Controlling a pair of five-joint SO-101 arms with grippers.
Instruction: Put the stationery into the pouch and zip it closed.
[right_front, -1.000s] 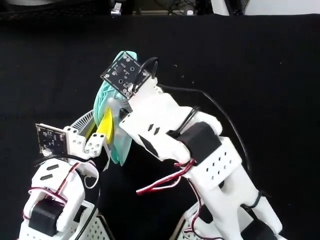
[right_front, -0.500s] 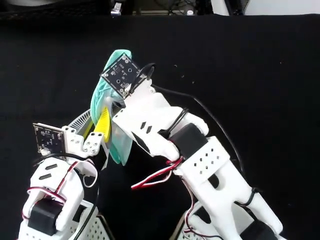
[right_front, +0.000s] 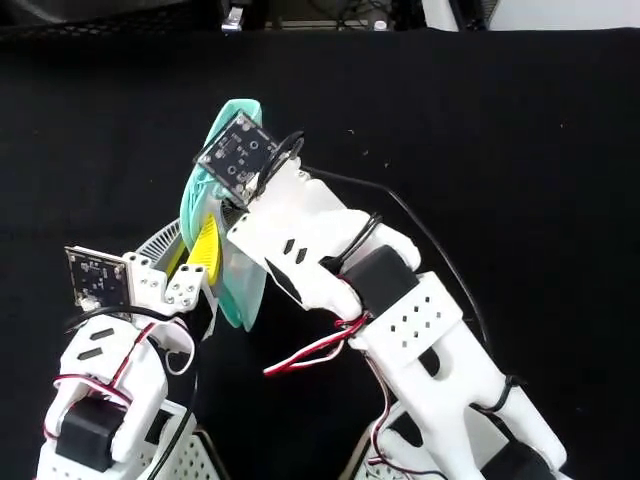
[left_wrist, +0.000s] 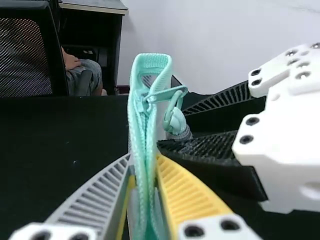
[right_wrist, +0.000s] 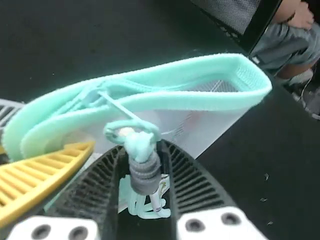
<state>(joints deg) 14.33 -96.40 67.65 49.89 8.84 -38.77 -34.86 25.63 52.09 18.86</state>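
The mint-green pouch with a white mesh side is held on edge above the black table. My left gripper, with one grey and one yellow finger, is shut on the pouch's zipper seam near one end. My right gripper, the black-fingered one, is shut on the grey zipper pull and its mint cord. From the left wrist the zipper pull sits beside the seam near the pouch's far end, with the right gripper around it. What is inside the pouch is unclear.
The black tabletop stretches open to the right and behind the arms. Red and white cables hang from the right arm. A seated person and a mesh chair are beyond the table's far edge.
The right arm has shifted slightly left with the zipper pull, and the pouch's upper end has leaned left with it. The left arm has barely moved.
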